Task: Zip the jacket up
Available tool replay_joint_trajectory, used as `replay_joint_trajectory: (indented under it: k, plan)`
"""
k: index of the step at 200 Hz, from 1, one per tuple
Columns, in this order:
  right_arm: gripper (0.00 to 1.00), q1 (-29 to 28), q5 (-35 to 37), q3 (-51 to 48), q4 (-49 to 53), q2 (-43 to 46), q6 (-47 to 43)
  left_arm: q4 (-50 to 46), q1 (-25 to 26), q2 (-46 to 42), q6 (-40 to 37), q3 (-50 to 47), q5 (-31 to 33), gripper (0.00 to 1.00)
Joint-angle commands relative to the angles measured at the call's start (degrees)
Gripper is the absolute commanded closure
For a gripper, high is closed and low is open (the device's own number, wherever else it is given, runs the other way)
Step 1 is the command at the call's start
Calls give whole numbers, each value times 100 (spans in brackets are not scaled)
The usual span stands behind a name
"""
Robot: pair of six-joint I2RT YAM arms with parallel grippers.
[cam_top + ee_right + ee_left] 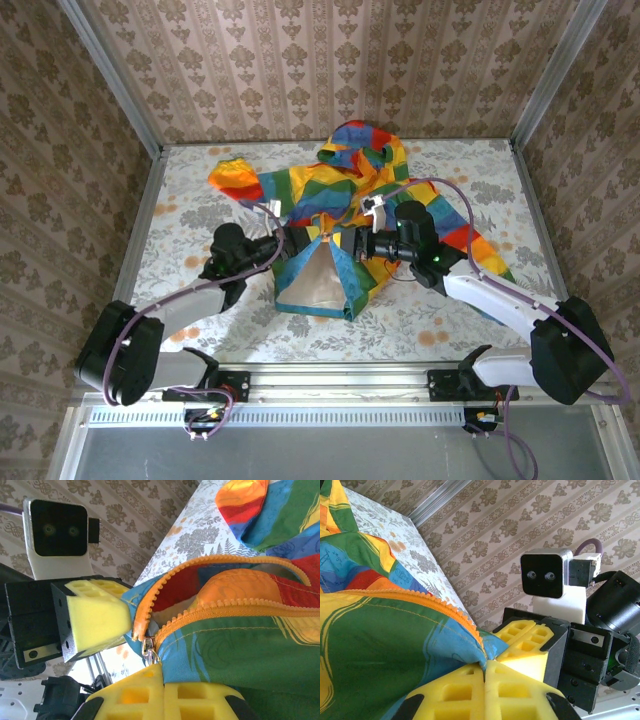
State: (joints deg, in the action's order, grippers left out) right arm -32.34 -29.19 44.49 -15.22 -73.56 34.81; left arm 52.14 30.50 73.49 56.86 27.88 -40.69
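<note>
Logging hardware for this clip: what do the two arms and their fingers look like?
The left arm and right arm have white links between bulky black joint housings, each trailed by a purple cable. The fingers are yellow blocks with square recesses, on black mounts. Each wrist carries a white camera box with a black face.
</note>
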Motion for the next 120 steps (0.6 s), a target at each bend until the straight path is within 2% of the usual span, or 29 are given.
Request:
replay_joint_trajectory:
  k: [1,120]
  plan:
    - [100,60,-82,-54,-276,98,70,368,86,60,88,-85,8,100]
    - [100,149,-87,-46,-357,65,105,336,193,69,36,-68,10,100]
